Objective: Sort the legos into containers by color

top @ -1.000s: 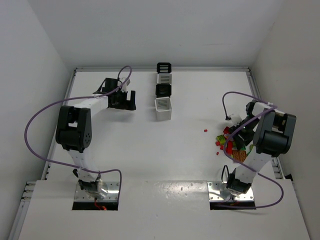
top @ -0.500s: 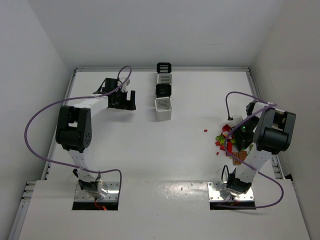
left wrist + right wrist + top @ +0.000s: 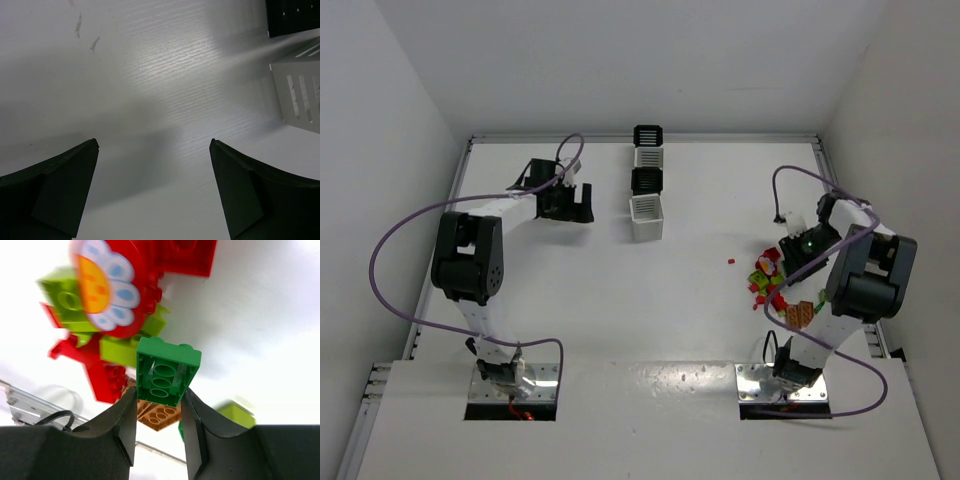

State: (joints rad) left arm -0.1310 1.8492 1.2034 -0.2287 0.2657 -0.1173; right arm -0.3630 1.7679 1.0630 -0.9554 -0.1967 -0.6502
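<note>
My right gripper [image 3: 158, 394] is shut on a dark green lego brick [image 3: 167, 372], held with its hollow underside facing the camera, above the pile. Under it lie a red round piece with a flower print [image 3: 112, 290], lime bricks [image 3: 67, 300] and an orange plate [image 3: 157, 415]. In the top view the right gripper [image 3: 798, 250] hangs over the far edge of the lego pile [image 3: 775, 285] at the right. The containers stand in a row at the back centre: black [image 3: 646, 134], white [image 3: 647, 156], black [image 3: 646, 180], white [image 3: 646, 217]. My left gripper [image 3: 575, 203] is open and holds nothing, left of the row.
One small red brick [image 3: 731, 261] lies alone left of the pile. In the left wrist view the left gripper [image 3: 153, 142] looks down on bare table, with a white container [image 3: 300, 90] and a black container [image 3: 292, 17] at the right edge. The right wall runs close behind the pile.
The right gripper's jaws have closed on the green brick, and it has swung up and toward the back of the pile. The left arm has not moved.
</note>
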